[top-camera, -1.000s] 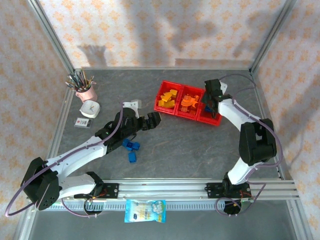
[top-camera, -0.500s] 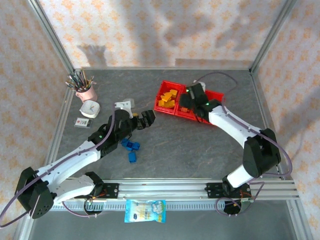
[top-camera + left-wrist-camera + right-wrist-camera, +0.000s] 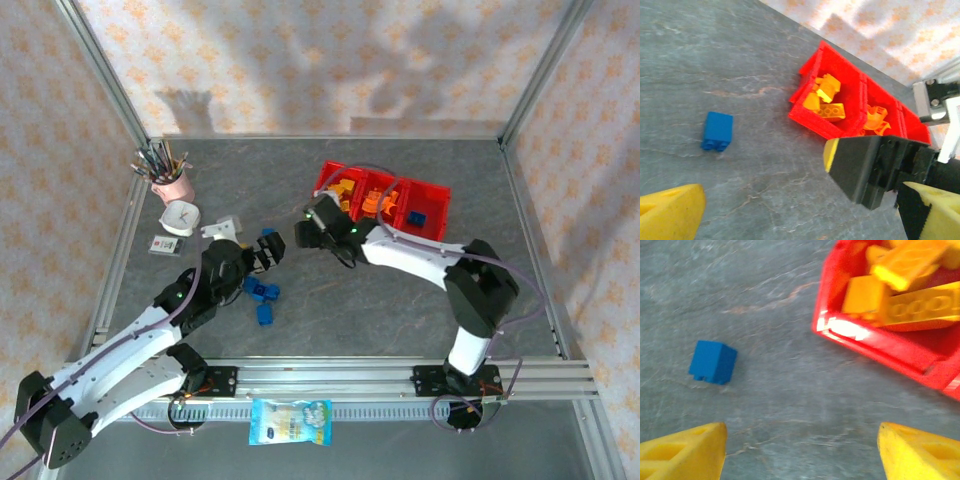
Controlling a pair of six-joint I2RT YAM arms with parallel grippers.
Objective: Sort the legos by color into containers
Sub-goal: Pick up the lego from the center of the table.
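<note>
The right gripper [image 3: 801, 442] hangs low over the grey table [image 3: 790, 395] with its yellow fingers [image 3: 685, 452] spread wide and nothing between them. Ahead of it, off to the left in its wrist view, a single blue brick [image 3: 713, 361] lies flat on the table, well clear of both fingers. Ahead and to the other side is the near corner of the red tray [image 3: 875, 340], whose closest compartment is heaped with yellow bricks [image 3: 900, 285].

The left gripper [image 3: 268, 250] is also wide open and empty. It faces the right one at close range, with the same blue brick just beyond its fingertips and the tray farther on behind the right gripper.

By the look of it the sorting is well past halfway. The yellow bricks sit in the compartment nearest the right gripper, the orange bricks [image 3: 378, 200] are in the middle one, and a blue piece [image 3: 418, 216] already lies in the farthest one. I see no yellow or orange brick loose on the table. Only blue is left — the brick in front of both grippers, plus the loose blue bricks [image 3: 262, 291] back beside the left arm, behind its gripper. Each of those has yet to be picked up and carried to the far compartment, and the brick ahead of the right gripper looks like the likeliest next pick
</note>
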